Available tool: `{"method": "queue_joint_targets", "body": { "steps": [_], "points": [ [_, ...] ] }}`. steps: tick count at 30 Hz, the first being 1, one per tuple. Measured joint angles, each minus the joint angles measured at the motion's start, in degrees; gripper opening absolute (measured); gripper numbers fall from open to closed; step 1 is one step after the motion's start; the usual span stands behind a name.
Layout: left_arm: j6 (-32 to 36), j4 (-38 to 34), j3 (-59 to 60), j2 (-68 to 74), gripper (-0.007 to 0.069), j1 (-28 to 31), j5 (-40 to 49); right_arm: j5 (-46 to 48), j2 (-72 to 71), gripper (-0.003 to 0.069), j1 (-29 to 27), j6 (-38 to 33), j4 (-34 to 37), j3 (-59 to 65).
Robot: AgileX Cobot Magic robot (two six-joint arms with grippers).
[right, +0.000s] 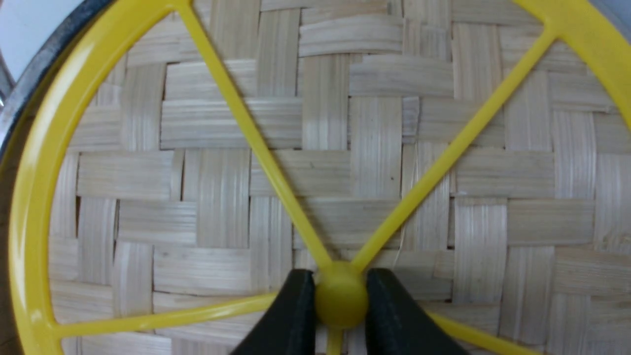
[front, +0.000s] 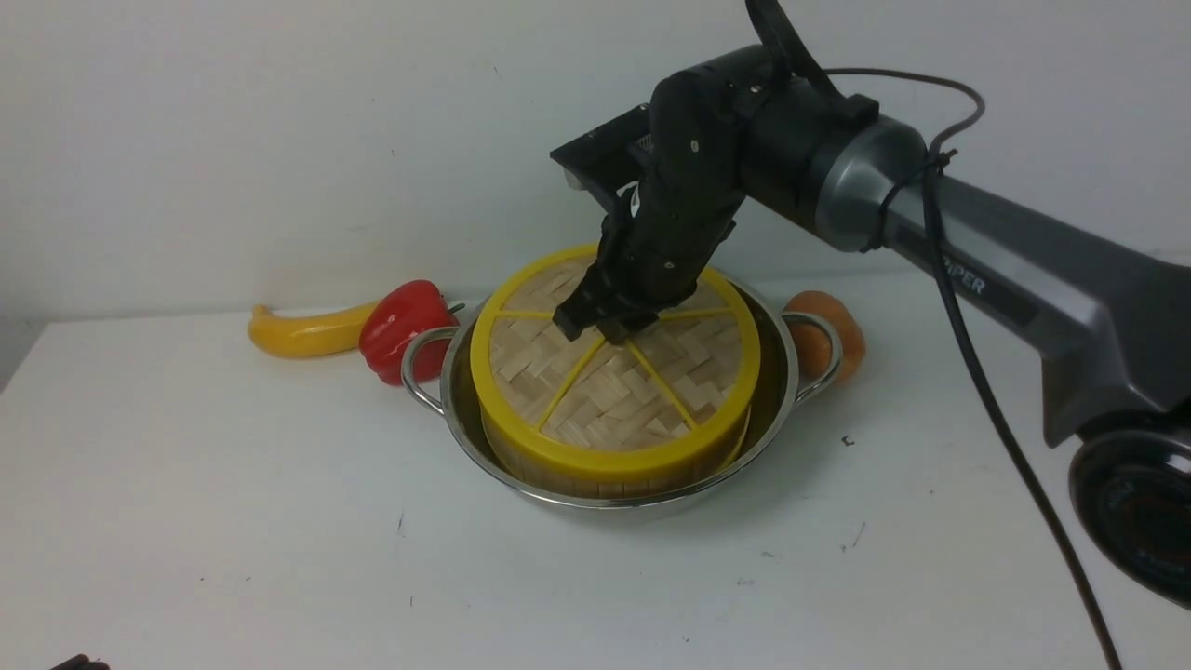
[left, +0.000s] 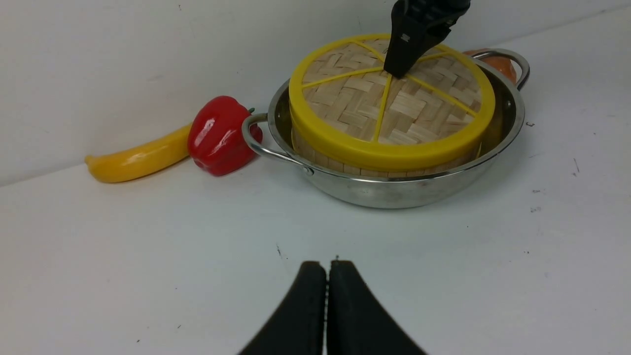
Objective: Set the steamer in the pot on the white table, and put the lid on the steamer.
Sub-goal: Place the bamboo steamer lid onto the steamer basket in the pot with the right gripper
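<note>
Right gripper (right: pixel 340 283) pinches the centre knob (right: pixel 341 301) of the lid (front: pixel 614 381), one jaw each side. Lid sits flat on the steamer (left: pixel 345 165), steamer stands inside the pot (left: pixel 394 193), pot on the white worktop (front: pixel 233 512). Left gripper (left: pixel 326 270) pressed together, nothing between jaws, pointing toward pot, well apart from it. Yellow banana (front: pixel 298 333) and red pepper (front: pixel 405 326) by pot's left handle; orange-brown item (front: pixel 842 326) behind right handle.

lid (front: pixel 614 377) on steamer (left: pixel 320 160), steamer in pot (left: pixel 394 192)
</note>
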Motion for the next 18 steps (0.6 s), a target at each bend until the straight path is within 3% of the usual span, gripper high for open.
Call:
{"method": "queue_joint_targets", "body": {
  "steps": [18],
  "points": [
    [0.0,0.0,0.0,0.0,-0.0001,0.0,-0.1,-1.2,-1.2,0.0143,-1.3,1.0,0.4,0.0]
  ]
}}
